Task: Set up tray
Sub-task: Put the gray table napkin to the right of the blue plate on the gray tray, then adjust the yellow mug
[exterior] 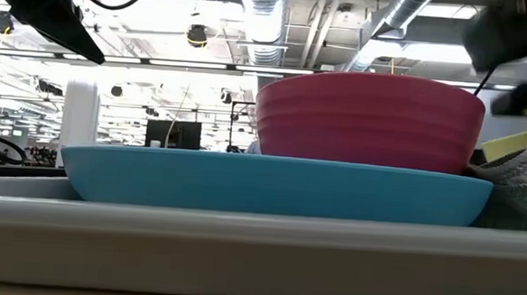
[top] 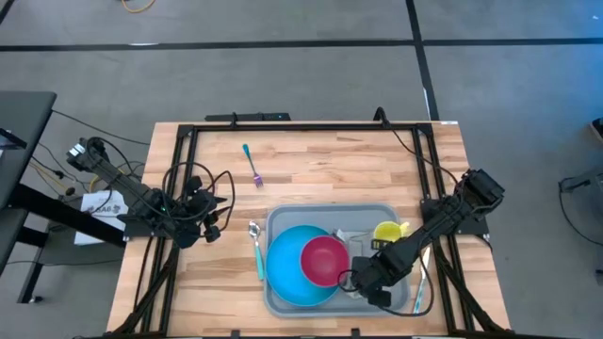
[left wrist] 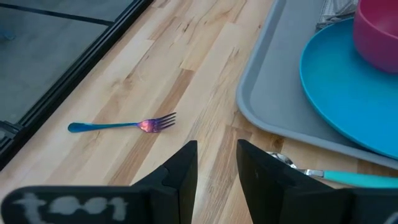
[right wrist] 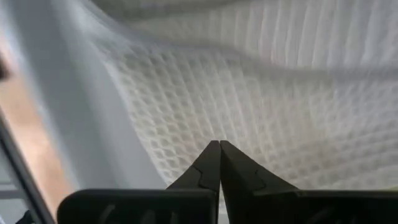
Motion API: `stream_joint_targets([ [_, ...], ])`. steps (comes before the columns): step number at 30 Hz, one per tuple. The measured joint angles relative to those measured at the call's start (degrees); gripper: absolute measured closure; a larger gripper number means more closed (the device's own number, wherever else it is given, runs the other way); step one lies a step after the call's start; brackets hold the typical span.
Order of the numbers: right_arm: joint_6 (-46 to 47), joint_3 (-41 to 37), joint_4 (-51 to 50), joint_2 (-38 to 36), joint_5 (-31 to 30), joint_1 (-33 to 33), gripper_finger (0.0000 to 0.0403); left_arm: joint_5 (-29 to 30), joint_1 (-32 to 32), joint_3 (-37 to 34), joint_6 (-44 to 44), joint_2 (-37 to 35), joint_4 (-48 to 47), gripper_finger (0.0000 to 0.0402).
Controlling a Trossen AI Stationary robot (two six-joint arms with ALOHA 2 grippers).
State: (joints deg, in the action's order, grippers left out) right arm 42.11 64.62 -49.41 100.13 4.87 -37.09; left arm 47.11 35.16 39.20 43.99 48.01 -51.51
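Wooden table bears the tray; right claw closed over napkin, left claw slightly open beside fork.

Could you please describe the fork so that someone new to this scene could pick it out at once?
Start at the large flat grey plastic tray on the wooden table, then look to the bare wood beyond its far left corner. The small fork lies there alone, apart from everything. Its teal handle and purple tines distinguish it from the teal-handled spoon, which has a silver bowl and lies beside the tray.
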Motion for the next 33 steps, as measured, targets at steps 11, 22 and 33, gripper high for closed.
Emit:
stream_joint_targets([
  [11, 11.75, 3.35, -11.06, -2.59, -9.29, -3.2, 0.0402, 0.03, 0.02, 0.0, 0.0, -0.01, -0.02, 0.0299],
  [22, 18.99, 3.37, -18.08, -5.48, -12.51, -7.79, 0.0393, -0.17, 0.02, 0.0, 0.0, -0.02, 0.0, 0.0299],
  [33, 18.64, 3.37, -19.54, -8.61, -9.83, -8.57, 0.0307, -0.17, 0.0, 0.0, 0.15, -0.02, 0.0, 0.0299],
])
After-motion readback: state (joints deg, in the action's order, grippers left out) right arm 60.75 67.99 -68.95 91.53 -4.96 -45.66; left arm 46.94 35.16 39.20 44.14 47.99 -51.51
